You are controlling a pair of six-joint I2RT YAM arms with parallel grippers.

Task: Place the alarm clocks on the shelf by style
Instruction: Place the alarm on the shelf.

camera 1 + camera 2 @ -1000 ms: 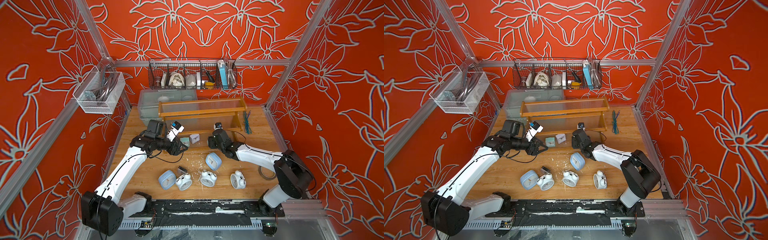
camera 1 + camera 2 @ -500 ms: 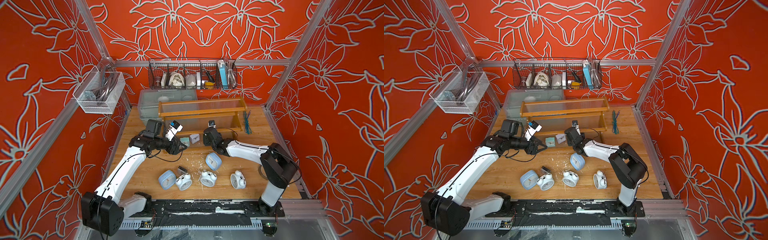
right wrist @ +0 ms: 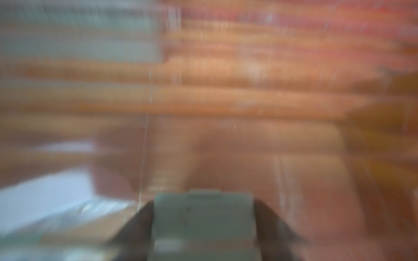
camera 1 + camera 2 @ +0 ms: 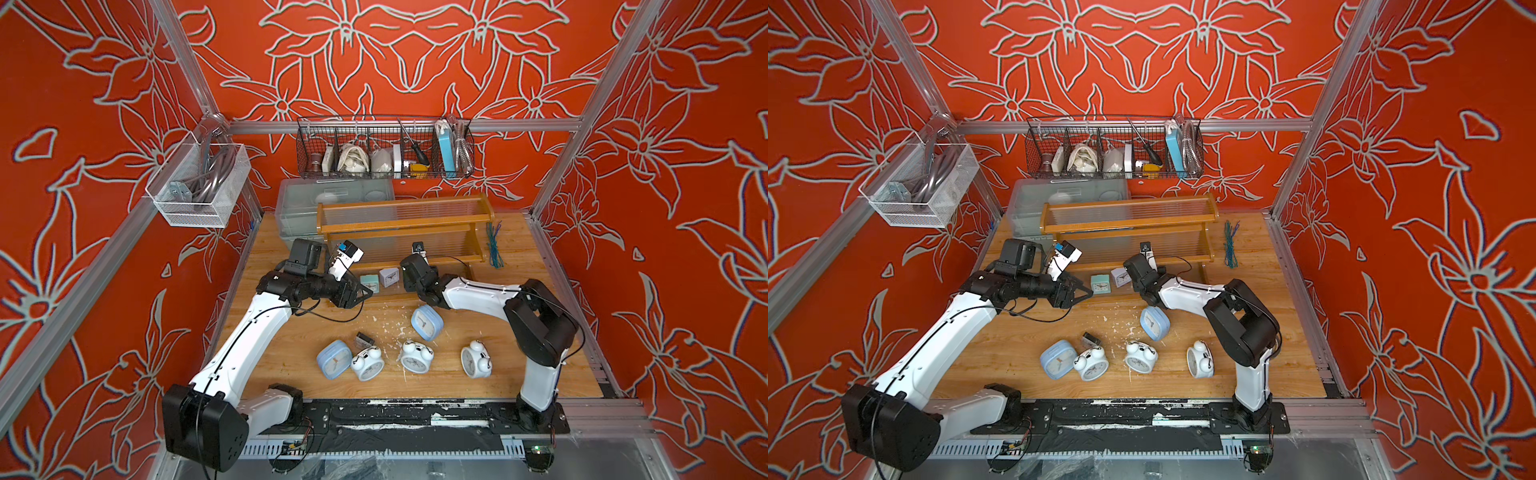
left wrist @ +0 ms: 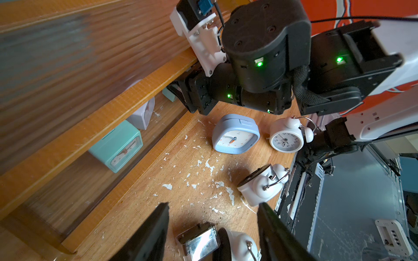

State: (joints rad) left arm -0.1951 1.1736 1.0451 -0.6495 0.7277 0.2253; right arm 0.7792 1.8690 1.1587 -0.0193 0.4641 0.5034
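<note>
- left gripper (image 5: 213, 204): jaws apart, empty; dark cube clock (image 5: 198, 240) sat on the table (image 5: 135, 214) under the gap, untouched; this arm was nearer it.
- teal cube (image 4: 369, 283) and lilac cube (image 4: 389, 277) stood on the shelf's (image 4: 399, 226) lowest tier.
- right gripper (image 3: 203, 214): clamped on second teal cube (image 3: 203, 228); lilac cube lay beside the jaws, left-arm side; tier ahead.

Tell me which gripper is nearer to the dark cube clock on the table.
Left. The left gripper hangs open just shelf-side of the dark cube clock; the right gripper is farther, at the shelf.
</note>
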